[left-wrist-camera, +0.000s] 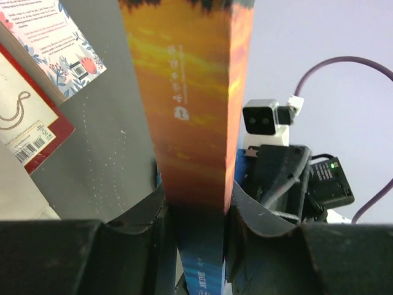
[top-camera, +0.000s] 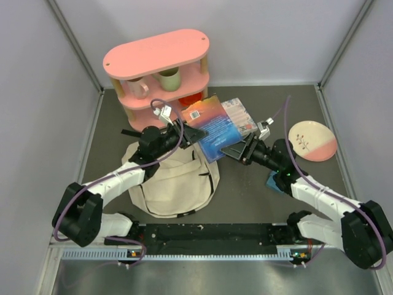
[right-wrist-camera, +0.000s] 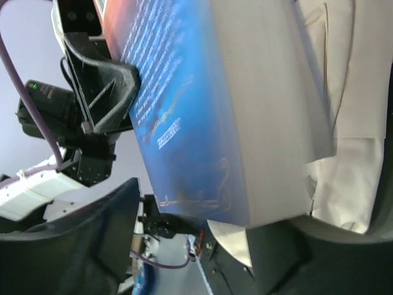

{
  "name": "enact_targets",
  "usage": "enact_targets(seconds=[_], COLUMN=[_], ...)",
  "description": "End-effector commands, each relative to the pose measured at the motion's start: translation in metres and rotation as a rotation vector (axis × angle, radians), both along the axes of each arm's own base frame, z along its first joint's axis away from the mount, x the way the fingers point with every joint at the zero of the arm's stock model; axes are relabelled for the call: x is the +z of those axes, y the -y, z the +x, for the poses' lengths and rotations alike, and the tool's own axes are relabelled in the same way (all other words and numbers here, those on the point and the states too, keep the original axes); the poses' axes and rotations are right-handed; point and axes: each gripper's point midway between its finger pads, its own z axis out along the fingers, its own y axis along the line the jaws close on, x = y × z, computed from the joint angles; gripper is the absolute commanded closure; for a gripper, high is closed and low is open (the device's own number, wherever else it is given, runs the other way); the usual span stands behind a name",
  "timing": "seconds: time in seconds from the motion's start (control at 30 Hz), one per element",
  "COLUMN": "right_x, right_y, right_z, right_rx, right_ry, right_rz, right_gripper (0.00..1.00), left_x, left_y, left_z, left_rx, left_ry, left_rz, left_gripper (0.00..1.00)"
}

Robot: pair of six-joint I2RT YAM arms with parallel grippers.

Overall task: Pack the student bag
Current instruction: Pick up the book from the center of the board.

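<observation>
The cream student bag (top-camera: 175, 184) lies flat on the grey table in front of my left arm; part of it shows in the right wrist view (right-wrist-camera: 350, 92). A thick book with a blue and orange cover (top-camera: 215, 126) is held off the table above the bag's far right corner. My left gripper (top-camera: 187, 130) is shut on its spine edge (left-wrist-camera: 190, 92), with both fingers pressed against the covers (left-wrist-camera: 195, 227). My right gripper (top-camera: 239, 149) is at the book's opposite corner. Its jaws straddle the book (right-wrist-camera: 202, 123), with a gap on the cover side (right-wrist-camera: 202, 246).
A pink three-tier shelf (top-camera: 156, 58) holding mugs stands at the back left. More books (top-camera: 241, 115) lie behind the held one and show in the left wrist view (left-wrist-camera: 55, 43). A pink and cream plate (top-camera: 312, 141) sits at right. A small blue object (top-camera: 273, 182) lies under my right arm.
</observation>
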Motion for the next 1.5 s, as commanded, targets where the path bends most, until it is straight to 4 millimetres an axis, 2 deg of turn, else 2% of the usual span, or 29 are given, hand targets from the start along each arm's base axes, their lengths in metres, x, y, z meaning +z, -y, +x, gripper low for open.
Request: enact_targets(seconds=[0.0,0.03,0.07,0.1,0.13,0.17,0.23,0.27,0.33,0.43,0.5,0.53,0.6,0.63,0.67,0.73,0.8,0.87,0.9,1.07,1.1,1.13,1.3,1.47], right_x=[0.029,0.029,0.020,0.018,0.025,0.019,0.024,0.017,0.017,0.022,0.029,0.042,0.039,0.054,0.050,0.061,0.063,0.079,0.073,0.085,0.093,0.087,0.082,0.086], right_y=[0.005,0.012,0.016,0.020,0.025,0.026,0.023,0.021,0.013,0.003,-0.001,-0.003,-0.005,-0.004,-0.007,-0.010,-0.017,-0.018,-0.022,-0.032,-0.033,-0.035,-0.021,-0.003], right_z=[-0.012,-0.007,-0.009,-0.011,-0.013,-0.016,-0.026,-0.029,-0.034,-0.033,-0.032,-0.032,-0.024,-0.025,-0.020,-0.015,-0.009,-0.007,-0.001,0.011,0.010,0.013,0.024,0.031], right_rx=[-0.017,-0.082,-0.106,-0.127,-0.161,-0.167,-0.166,-0.164,-0.152,-0.125,-0.109,-0.096,-0.112,-0.103,-0.110,-0.108,-0.096,-0.083,-0.089,-0.072,-0.055,-0.062,-0.129,-0.181], right_ry=[0.051,0.026,0.003,-0.018,-0.025,-0.041,-0.063,-0.087,-0.114,-0.108,-0.102,-0.079,-0.094,-0.041,-0.047,-0.026,-0.030,0.010,-0.004,0.032,0.053,0.039,0.059,0.099], right_rz=[0.020,0.042,0.049,0.061,0.104,0.113,0.161,0.167,0.209,0.264,0.306,0.357,0.388,0.441,0.440,0.469,0.481,0.535,0.532,0.582,0.606,0.602,0.596,0.590], right_gripper=[0.23,0.15,0.14,0.12,0.09,0.08,0.06,0.05,0.04,0.04,0.04,0.04,0.03,0.03,0.03,0.02,0.02,0.02,0.02,0.01,0.01,0.01,0.02,0.08], left_x=[0.075,0.077,0.082,0.090,0.095,0.100,0.111,0.115,0.125,0.132,0.132,0.132,0.132,0.131,0.129,0.127,0.125,0.124,0.125,0.123,0.120,0.120,0.116,0.109], left_y=[-0.017,-0.021,-0.023,-0.026,-0.028,-0.029,-0.031,-0.032,-0.032,-0.031,-0.030,-0.030,-0.029,-0.029,-0.029,-0.029,-0.030,-0.030,-0.030,-0.028,-0.027,-0.027,-0.029,-0.034], left_z=[0.006,0.006,0.007,0.010,0.010,0.011,0.015,0.016,0.017,0.015,0.015,0.015,0.014,0.014,0.013,0.012,0.011,0.009,0.008,0.002,0.000,0.000,-0.007,-0.009], left_rx=[0.120,0.137,0.146,0.167,0.177,0.184,0.206,0.210,0.212,0.198,0.193,0.190,0.184,0.180,0.179,0.179,0.182,0.175,0.171,0.137,0.129,0.129,0.118,0.142], left_ry=[0.154,0.153,0.161,0.167,0.175,0.185,0.205,0.211,0.225,0.223,0.221,0.220,0.210,0.207,0.201,0.193,0.183,0.179,0.178,0.159,0.153,0.153,0.155,0.142], left_rz=[-0.190,-0.207,-0.222,-0.239,-0.247,-0.254,-0.265,-0.272,-0.299,-0.333,-0.336,-0.337,-0.341,-0.341,-0.340,-0.344,-0.347,-0.352,-0.356,-0.372,-0.372,-0.376,-0.363,-0.363], left_gripper=[1.00,1.00,1.00,1.00,1.00,1.00,1.00,1.00,1.00,1.00,1.00,1.00,1.00,1.00,1.00,1.00,1.00,1.00,1.00,1.00,1.00,1.00,1.00,1.00])
